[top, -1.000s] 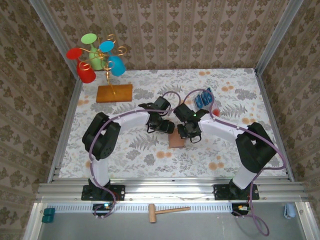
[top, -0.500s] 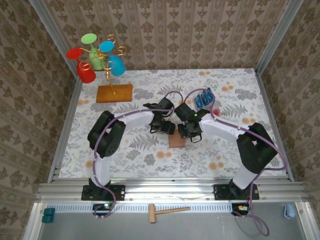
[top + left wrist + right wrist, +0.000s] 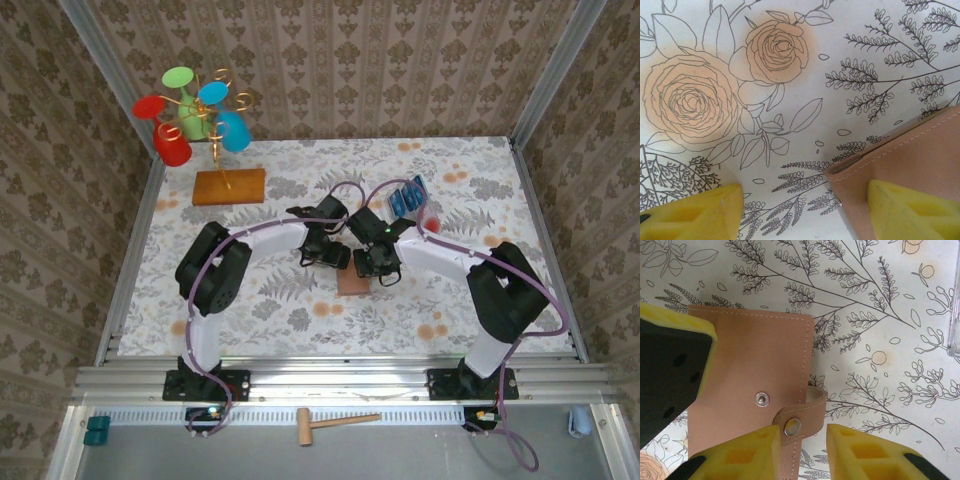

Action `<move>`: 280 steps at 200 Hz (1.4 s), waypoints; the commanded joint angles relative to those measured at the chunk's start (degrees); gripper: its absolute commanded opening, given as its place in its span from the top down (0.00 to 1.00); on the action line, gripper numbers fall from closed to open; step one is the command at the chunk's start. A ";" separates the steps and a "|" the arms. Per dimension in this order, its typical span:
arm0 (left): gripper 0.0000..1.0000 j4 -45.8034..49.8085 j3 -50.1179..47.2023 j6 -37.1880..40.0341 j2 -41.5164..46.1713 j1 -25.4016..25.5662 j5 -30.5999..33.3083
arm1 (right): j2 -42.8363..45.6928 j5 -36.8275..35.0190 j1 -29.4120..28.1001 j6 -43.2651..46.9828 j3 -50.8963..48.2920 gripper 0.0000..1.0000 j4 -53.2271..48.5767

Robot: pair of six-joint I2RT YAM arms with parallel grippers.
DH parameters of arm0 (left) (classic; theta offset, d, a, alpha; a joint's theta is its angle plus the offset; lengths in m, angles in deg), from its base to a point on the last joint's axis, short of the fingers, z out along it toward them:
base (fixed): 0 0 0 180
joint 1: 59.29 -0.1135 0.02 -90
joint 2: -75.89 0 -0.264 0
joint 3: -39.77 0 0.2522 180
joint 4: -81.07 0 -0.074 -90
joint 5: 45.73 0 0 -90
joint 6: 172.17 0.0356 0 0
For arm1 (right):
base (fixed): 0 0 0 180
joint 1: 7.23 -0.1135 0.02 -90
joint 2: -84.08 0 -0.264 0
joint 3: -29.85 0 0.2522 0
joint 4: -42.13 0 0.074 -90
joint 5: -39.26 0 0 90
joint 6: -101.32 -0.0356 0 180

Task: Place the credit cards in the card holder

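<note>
Floral-print surface (image 3: 250, 300), damask-papered walls (image 3: 350, 60), blue credit cards (image 3: 407, 197) right of centre from above, snap strap (image 3: 801, 420) of card holder (image 3: 760, 360) at right wrist, left hand (image 3: 805, 192) and right hand (image 3: 803, 432) apart.

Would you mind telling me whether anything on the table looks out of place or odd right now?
One small thing: the card holder lies shut, yet its strap sits unsnapped, the cap beside the stud rather than on it, right under the right end effector. Nothing looks spilled or damaged.
</note>
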 commanded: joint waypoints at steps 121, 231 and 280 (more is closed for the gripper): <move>0.35 -0.40 -1.08 0.62 -2.73 1.36 -0.72 | -1.85 -1.13 -1.24 0.28 3.28 0.74 -0.59; 0.35 -0.57 -0.70 0.73 -2.46 1.53 -0.66 | -1.99 -1.95 -1.17 0.55 2.74 0.95 -1.26; 0.35 -0.68 -0.69 0.70 -2.37 1.51 -0.75 | -1.07 -1.87 -1.17 0.81 2.22 1.00 -1.56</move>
